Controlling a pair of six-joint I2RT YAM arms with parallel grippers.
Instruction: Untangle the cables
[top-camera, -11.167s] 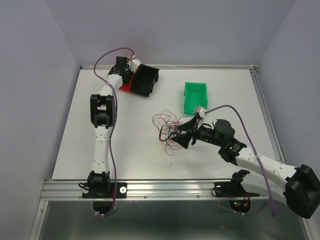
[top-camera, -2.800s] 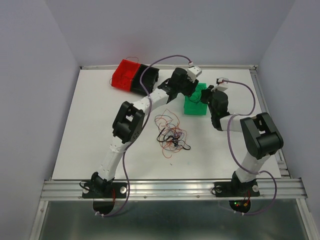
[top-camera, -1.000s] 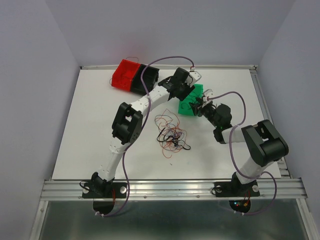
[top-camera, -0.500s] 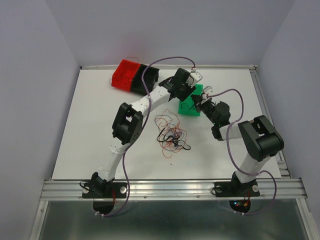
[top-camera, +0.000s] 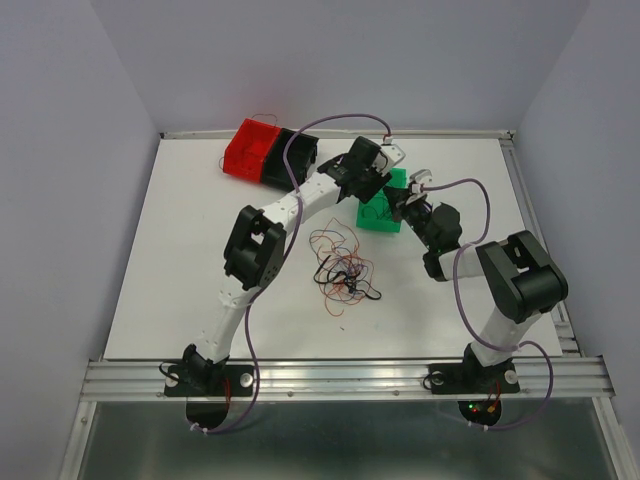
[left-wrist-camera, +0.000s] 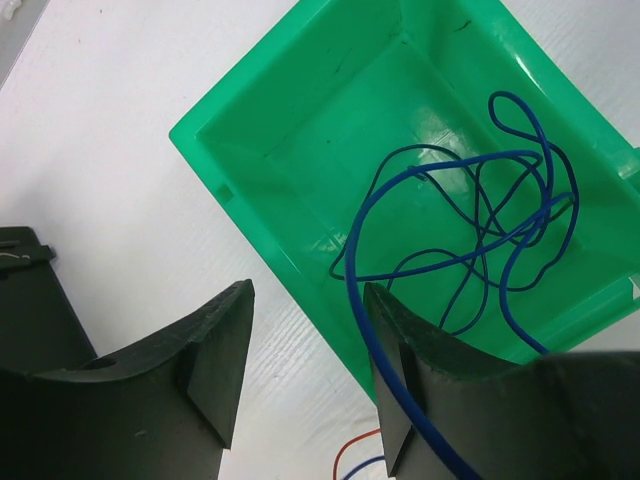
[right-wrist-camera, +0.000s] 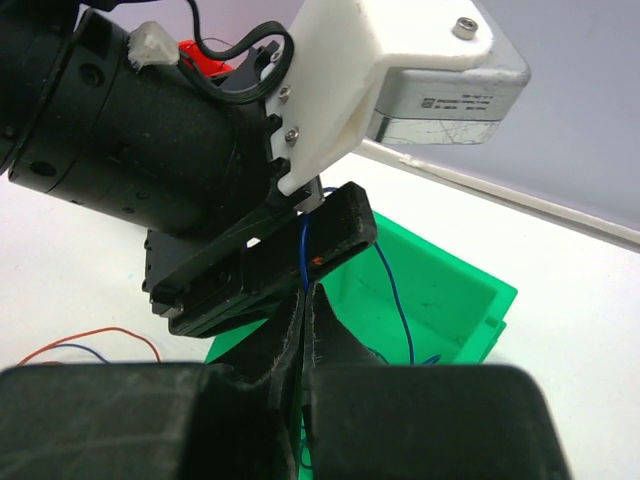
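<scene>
Got blue wire (right-wrist-camera: 304, 245) pinched in right gripper (right-wrist-camera: 305, 292), left gripper (left-wrist-camera: 308, 300) gaping; ease it off slowly, into green bin (left-wrist-camera: 215, 160).

White tabletop (top-camera: 180, 250). Far left corner: red bin (top-camera: 249, 150) and black bin (top-camera: 300, 152), touching side by side. Far centre: green bin (top-camera: 378, 214), standing apart from those two. Mid-tabletop: loose tangle of thin cables (top-camera: 345, 268), red, orange, black, lying flat, near the green bin.

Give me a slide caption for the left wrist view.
Open left end effector poised over a green bin holding looped blue cables.
</scene>
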